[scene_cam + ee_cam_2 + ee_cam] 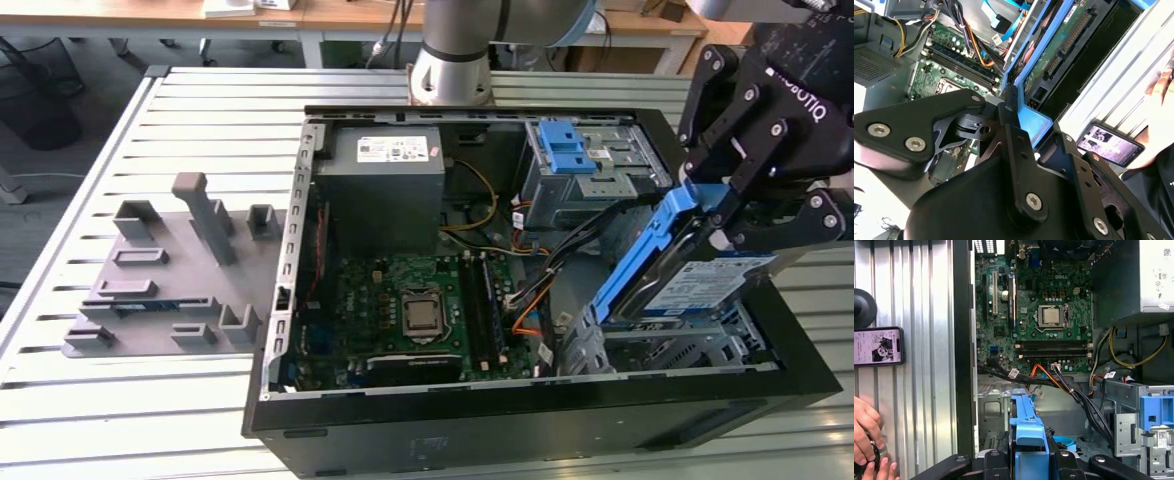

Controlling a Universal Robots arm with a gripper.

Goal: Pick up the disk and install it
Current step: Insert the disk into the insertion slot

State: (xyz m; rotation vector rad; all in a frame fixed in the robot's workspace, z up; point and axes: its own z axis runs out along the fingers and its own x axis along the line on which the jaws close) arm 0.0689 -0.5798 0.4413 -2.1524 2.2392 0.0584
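Slatted metal table [107, 420] carries an open computer case [534, 425]. In the exterior view, the gripper [714, 225] has its fingers pinching the disk [701, 285] by its blue carrier frame. The disk is tilted steeply, lower end at the drive cage [694, 350] on the exterior view's right. The second wrist view adds the disk's green circuit-board underside. The first wrist view adds a phone [878, 346] and a person's hand [866, 435] on the table.

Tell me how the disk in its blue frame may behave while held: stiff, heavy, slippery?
Probably stiff: the disk is a metal body. Likely heavy for its size; it hangs tilted below the gripper, so it could pivot. The blue frame seems smooth plastic and might flex or slip between the fingers.
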